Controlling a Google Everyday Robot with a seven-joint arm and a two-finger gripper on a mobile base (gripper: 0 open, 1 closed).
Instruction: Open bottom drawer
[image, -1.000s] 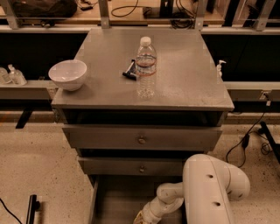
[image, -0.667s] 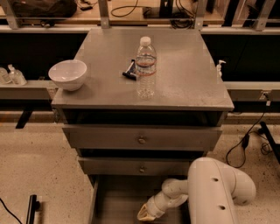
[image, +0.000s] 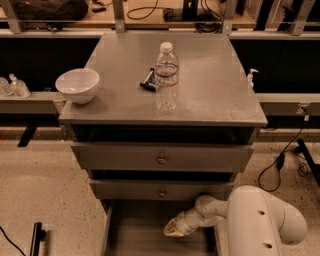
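Cabinet top (image: 210, 95) at twelve — at six my gripper (image: 175, 228) hangs over the pulled-out bottom drawer (image: 137, 225); its grip I cannot tell.

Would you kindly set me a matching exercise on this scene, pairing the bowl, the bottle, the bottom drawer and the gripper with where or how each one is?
Things:
1. white bowl
2. water bottle
3. bottom drawer
4. gripper

Place or state:
A. low, over the open drawer's inside
B. upright near the middle of the cabinet top
C. pulled out, inside showing
D. front left of the cabinet top

Pairs: 1-D; 2-B; 3-C; 4-A.
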